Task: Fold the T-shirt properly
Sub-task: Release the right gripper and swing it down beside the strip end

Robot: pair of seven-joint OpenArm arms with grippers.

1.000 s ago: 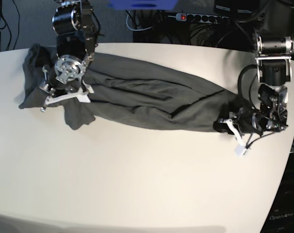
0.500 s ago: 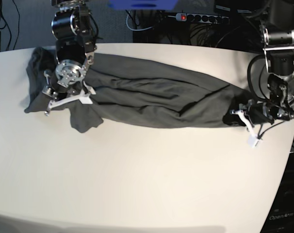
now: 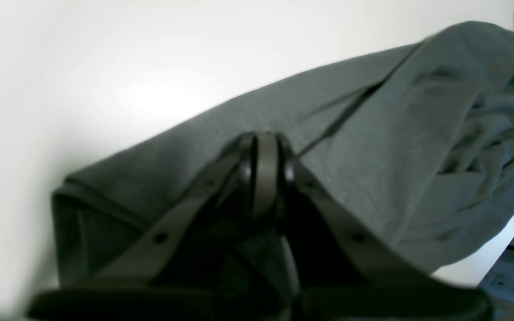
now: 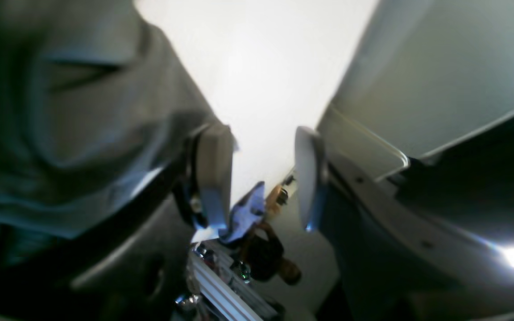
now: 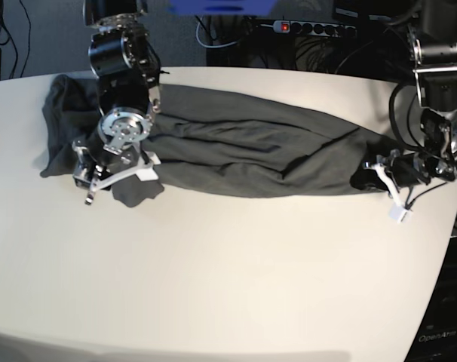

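Your left fingers [image 5: 379, 170] stay clenched on the T-shirt [image 5: 243, 151], anchoring its right end on the worktop [image 5: 236, 271], while your right fingers [image 4: 257, 174] stand parted, gripping nothing.

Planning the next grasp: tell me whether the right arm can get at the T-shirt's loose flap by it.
Probably yes: the right gripper stands open just above the T-shirt, nothing between.
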